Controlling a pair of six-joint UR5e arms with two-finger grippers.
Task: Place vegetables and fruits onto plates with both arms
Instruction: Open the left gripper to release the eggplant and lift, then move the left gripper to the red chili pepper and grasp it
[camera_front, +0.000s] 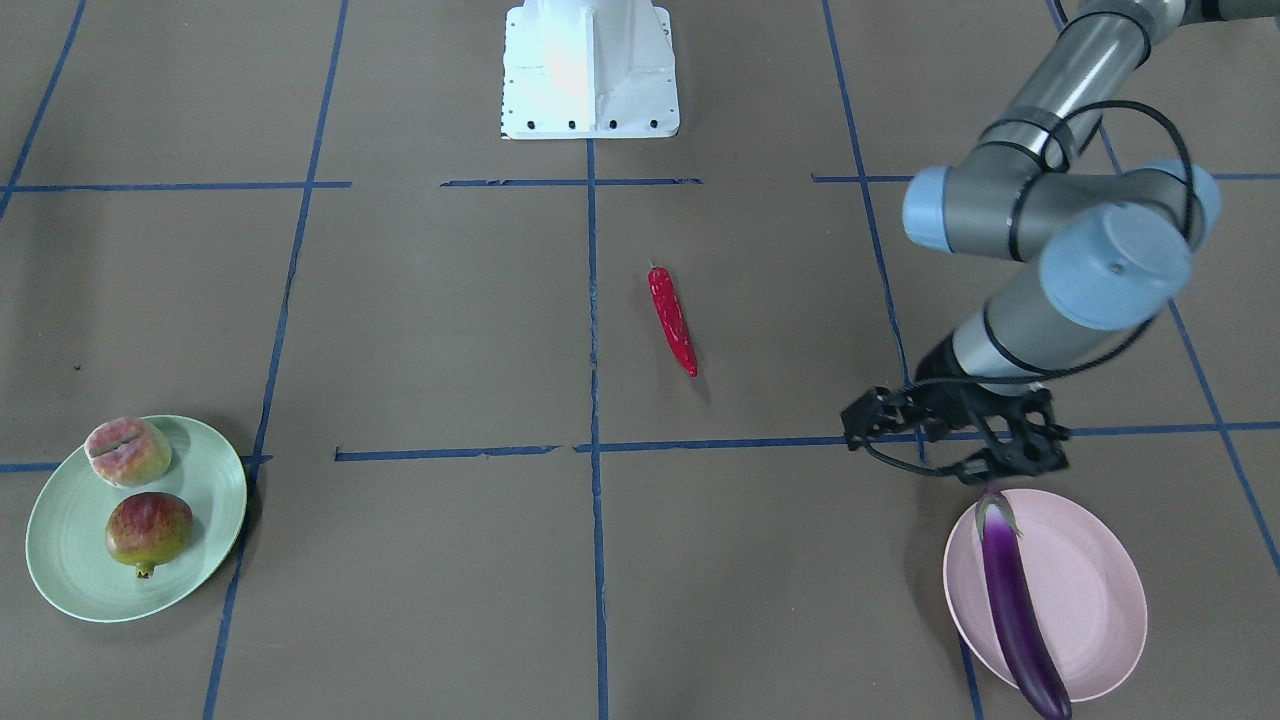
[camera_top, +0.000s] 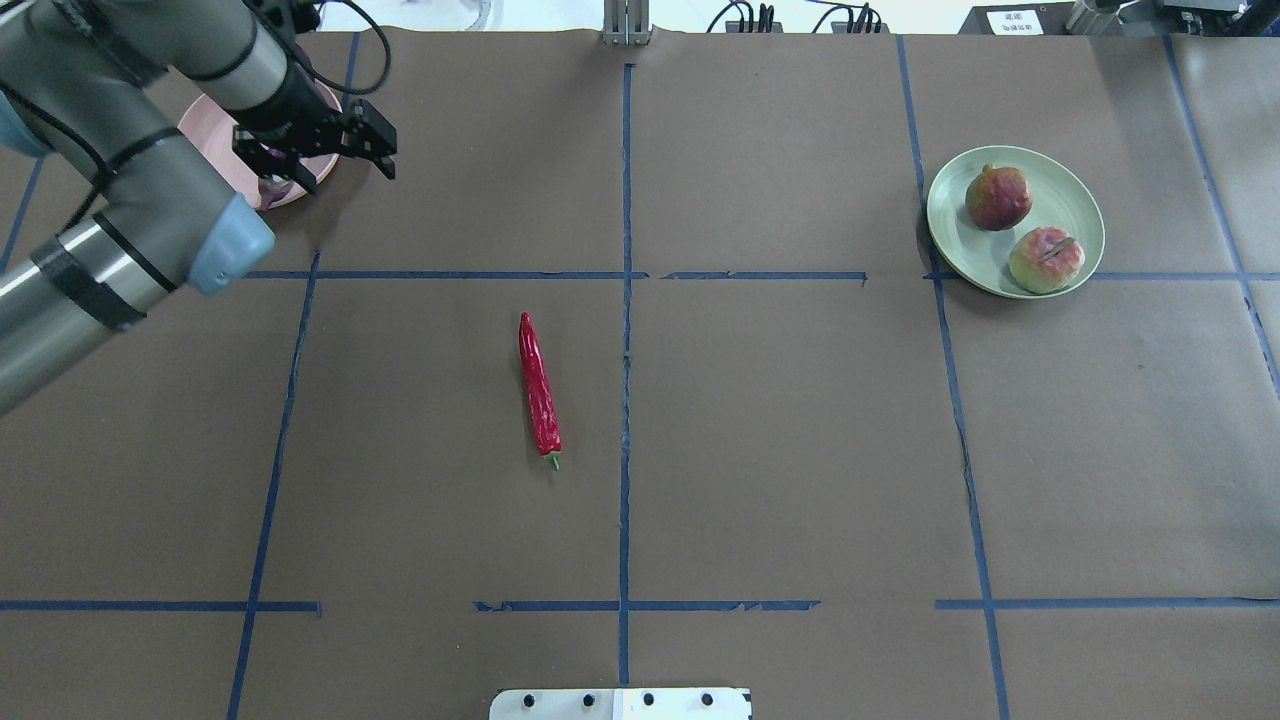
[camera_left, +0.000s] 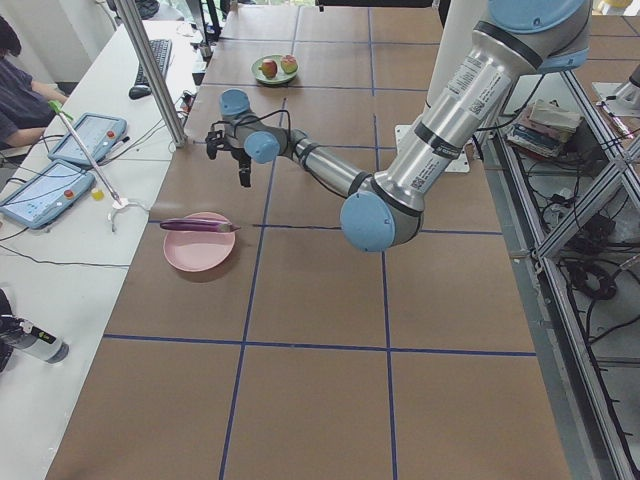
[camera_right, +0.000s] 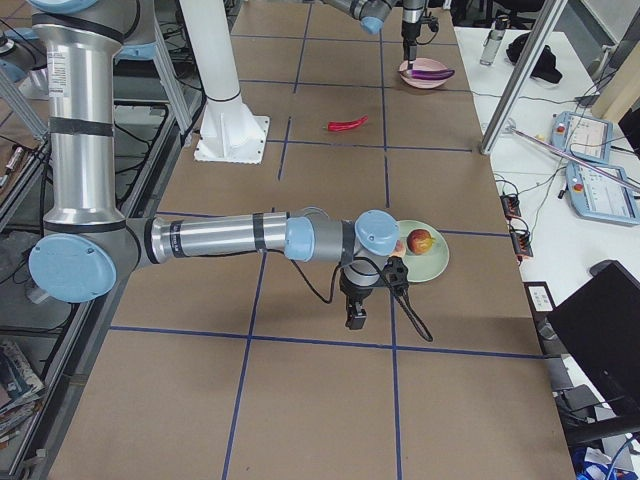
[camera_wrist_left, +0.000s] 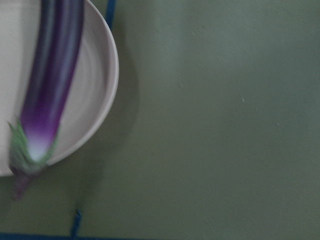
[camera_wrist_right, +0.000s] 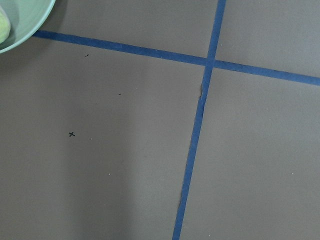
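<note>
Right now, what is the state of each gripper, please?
Left gripper: open, holding nothing.
Right gripper: open, holding nothing.

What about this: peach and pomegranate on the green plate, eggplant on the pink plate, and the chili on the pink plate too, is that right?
Only the chili is wrong: it lies on the table near the middle, off both plates, as the exterior front-facing view shows. The peach and pomegranate on the green plate, eggplant on the pink plate: correct.

Brown paper tabletop (camera_top: 800, 450), blue tape grid (camera_top: 625, 300), white side desk (camera_left: 60, 300), 2 tablets (camera_left: 88, 138), aluminium post (camera_left: 150, 70)
</note>
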